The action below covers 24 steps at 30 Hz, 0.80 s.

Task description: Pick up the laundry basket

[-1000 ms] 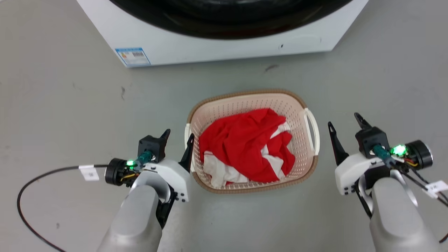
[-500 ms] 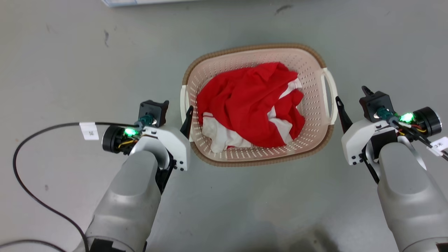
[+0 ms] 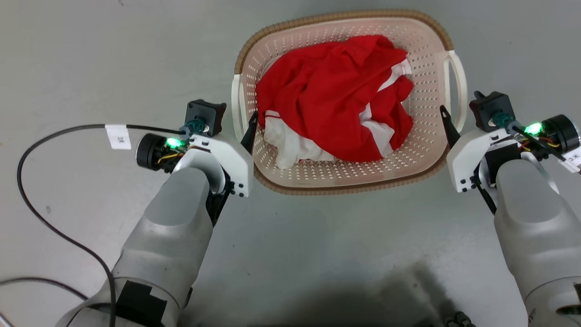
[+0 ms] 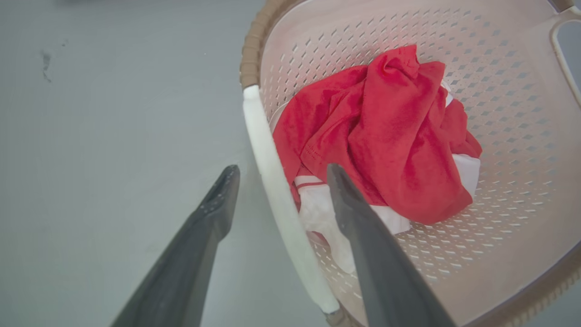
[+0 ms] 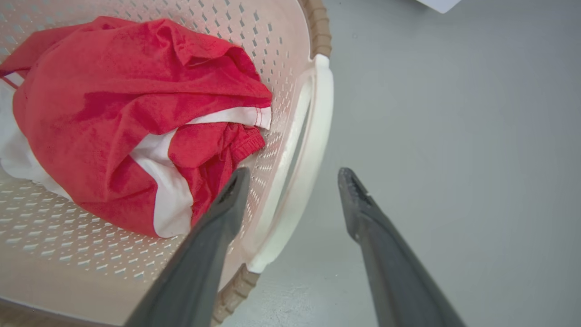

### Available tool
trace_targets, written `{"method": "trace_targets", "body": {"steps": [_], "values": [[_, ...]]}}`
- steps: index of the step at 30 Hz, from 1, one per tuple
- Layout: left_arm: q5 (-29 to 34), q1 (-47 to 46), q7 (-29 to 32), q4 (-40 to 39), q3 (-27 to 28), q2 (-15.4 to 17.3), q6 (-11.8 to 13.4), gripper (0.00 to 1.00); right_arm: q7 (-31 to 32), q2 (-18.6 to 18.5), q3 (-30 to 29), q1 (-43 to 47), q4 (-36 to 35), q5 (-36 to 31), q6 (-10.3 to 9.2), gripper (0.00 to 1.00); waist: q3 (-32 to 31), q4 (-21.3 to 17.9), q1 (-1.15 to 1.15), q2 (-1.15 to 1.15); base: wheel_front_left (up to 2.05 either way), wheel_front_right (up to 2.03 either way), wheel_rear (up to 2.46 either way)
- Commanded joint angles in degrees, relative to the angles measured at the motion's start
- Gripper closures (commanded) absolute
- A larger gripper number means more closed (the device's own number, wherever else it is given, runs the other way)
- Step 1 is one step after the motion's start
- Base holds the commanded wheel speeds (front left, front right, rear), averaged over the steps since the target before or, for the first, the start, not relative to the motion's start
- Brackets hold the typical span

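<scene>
The laundry basket (image 3: 345, 188) stands on the grey floor, cream with perforated walls and a brown woven-look rim, holding red and white clothes (image 3: 336, 95). My left gripper (image 3: 233, 122) is open and straddles the white left handle (image 3: 236, 106). In the left wrist view its fingers (image 4: 282, 171) sit one outside and one inside the basket, with the handle (image 4: 268, 150) between them. My right gripper (image 3: 459, 109) is open astride the right handle (image 3: 458, 81). The right wrist view shows that gripper (image 5: 294, 175) with the handle (image 5: 317, 118) between its tips.
A black cable (image 3: 27, 195) with a white tag loops over the floor left of my left arm. A white corner (image 5: 435, 3) shows at the top of the right wrist view. Bare grey floor surrounds the basket.
The head camera has tilted down: the washer has left the picture and the basket shows higher and larger. Both grippers have closed in on the basket, the right one from beside it to astride its handle.
</scene>
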Motion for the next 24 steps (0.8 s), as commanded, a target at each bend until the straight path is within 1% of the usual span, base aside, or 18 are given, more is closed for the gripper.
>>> {"method": "trace_targets", "body": {"steps": [1, 16, 17, 18, 19, 20, 24], "values": [[-0.7, -1.3, -0.2, 0.1, -0.7, 0.1, -0.1, 0.0, -0.1, -0.4, -0.3, -1.5, 0.6, -0.7, -0.06, 0.0, 1.3, 0.2, -0.01, 0.0, 0.0, 0.0, 0.0], [-6.0, -4.9, -0.2, 1.3, -7.0, 0.1, -0.1, 0.0, -0.1, 0.6, -3.3, -5.5, 4.5, -4.5, -0.06, 0.0, 5.0, 1.2, -0.01, 0.0, 0.0, 0.0, 0.0], [-6.2, -5.0, -0.2, 1.4, -7.3, 0.1, -0.1, 0.0, -0.1, 0.7, -3.5, -5.7, 4.7, -4.7, -0.06, 0.44, 5.1, 1.2, -0.01, 0.0, 0.0, 0.0, 0.0], [-6.3, -5.2, -0.2, 1.5, -7.6, 0.0, -0.1, 0.52, -0.1, 0.7, -3.6, -6.0, 4.6, -4.9, -0.06, 0.92, 5.2, 1.3, -0.01, 0.0, 0.0, 0.0, 0.0], [-6.3, -5.5, -0.2, 1.5, -7.7, 0.0, -0.1, 0.95, -0.1, 0.7, -3.7, -6.2, 4.8, -5.1, -0.06, 1.0, 5.2, 1.3, -0.01, 0.0, 0.0, 0.0, 0.0], [-6.5, -5.6, -0.2, 1.6, -7.9, 0.0, -0.1, 1.0, -0.1, 0.9, -3.8, -6.2, 5.4, -5.2, -0.05, 1.0, 5.3, 1.3, -0.01, 0.0, 0.0, 0.0, 0.0], [-6.9, -5.8, -0.1, 2.2, -8.5, 0.1, -0.3, 1.0, -0.1, 1.3, -3.8, -6.7, 6.3, -5.6, -0.04, 1.0, 5.0, 1.2, -0.01, 0.0, 0.0, 0.0, 0.0]]}}
